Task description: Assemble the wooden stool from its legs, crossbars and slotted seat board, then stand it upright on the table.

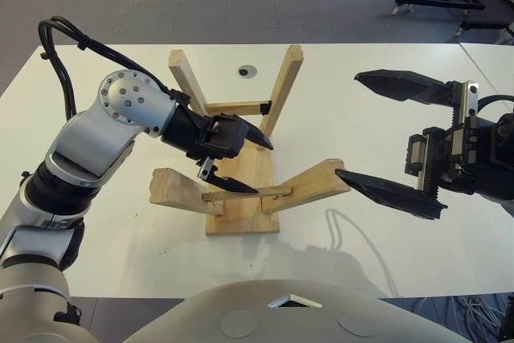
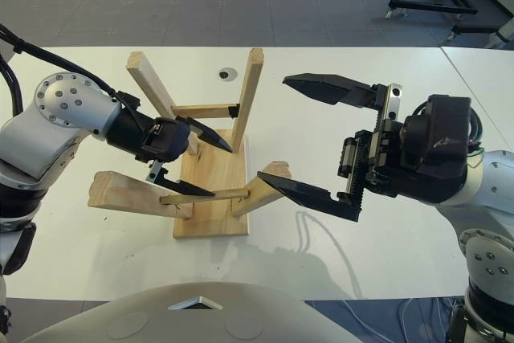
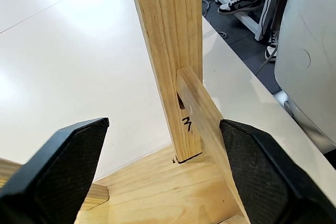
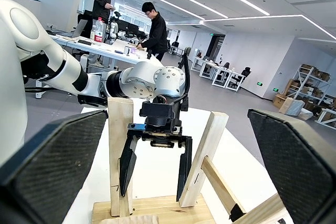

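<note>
Above the upturned stool (image 1: 241, 218), open left gripper (image 1: 263, 168) straddles a crossbar joint (image 3: 188, 124); open right gripper (image 1: 347, 126) seems poised to brace.

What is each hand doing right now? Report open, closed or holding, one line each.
Left hand: open, holding nothing, over the stool.
Right hand: wide open, holding nothing.

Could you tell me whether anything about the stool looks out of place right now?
The stool is upside down: its seat board lies flat on the table, legs pointing up. Nothing looks broken or spilled.
</note>
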Robot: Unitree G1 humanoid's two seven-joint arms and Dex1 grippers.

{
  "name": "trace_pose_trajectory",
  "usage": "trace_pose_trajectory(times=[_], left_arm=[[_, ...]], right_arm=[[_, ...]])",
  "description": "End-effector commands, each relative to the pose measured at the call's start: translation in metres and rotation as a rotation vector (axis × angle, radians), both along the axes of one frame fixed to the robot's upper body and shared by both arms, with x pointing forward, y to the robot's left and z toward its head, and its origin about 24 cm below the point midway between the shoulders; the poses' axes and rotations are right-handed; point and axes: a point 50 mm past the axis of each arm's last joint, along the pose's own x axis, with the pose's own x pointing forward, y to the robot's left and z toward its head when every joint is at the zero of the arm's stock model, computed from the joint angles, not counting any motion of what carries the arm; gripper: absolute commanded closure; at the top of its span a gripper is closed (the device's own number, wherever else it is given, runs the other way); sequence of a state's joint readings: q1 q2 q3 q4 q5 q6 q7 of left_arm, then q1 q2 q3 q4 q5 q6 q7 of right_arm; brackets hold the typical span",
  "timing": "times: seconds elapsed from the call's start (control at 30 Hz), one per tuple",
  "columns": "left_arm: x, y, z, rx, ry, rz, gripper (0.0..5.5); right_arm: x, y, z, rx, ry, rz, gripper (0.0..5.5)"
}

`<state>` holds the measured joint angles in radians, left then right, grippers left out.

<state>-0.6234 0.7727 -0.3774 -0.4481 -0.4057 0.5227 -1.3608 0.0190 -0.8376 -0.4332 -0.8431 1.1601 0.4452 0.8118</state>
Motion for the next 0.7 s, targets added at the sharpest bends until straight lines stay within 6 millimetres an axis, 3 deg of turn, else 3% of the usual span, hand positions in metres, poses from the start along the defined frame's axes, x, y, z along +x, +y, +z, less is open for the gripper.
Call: trace_pose_trajectory(times=[0.03,0.7], left_arm=[[0.001,-0.001,0.007,-0.019,-0.012,0.007,1.62],[0.005,0.001,-0.002,0.027,-0.033,0.031,1.62]], right_arm=[[-0.001,0.002,0.002,-0.003,-0.012,0.009,0.58],[-0.001,0.001,-0.001,-0.016,0.000,-0.002,0.58]])
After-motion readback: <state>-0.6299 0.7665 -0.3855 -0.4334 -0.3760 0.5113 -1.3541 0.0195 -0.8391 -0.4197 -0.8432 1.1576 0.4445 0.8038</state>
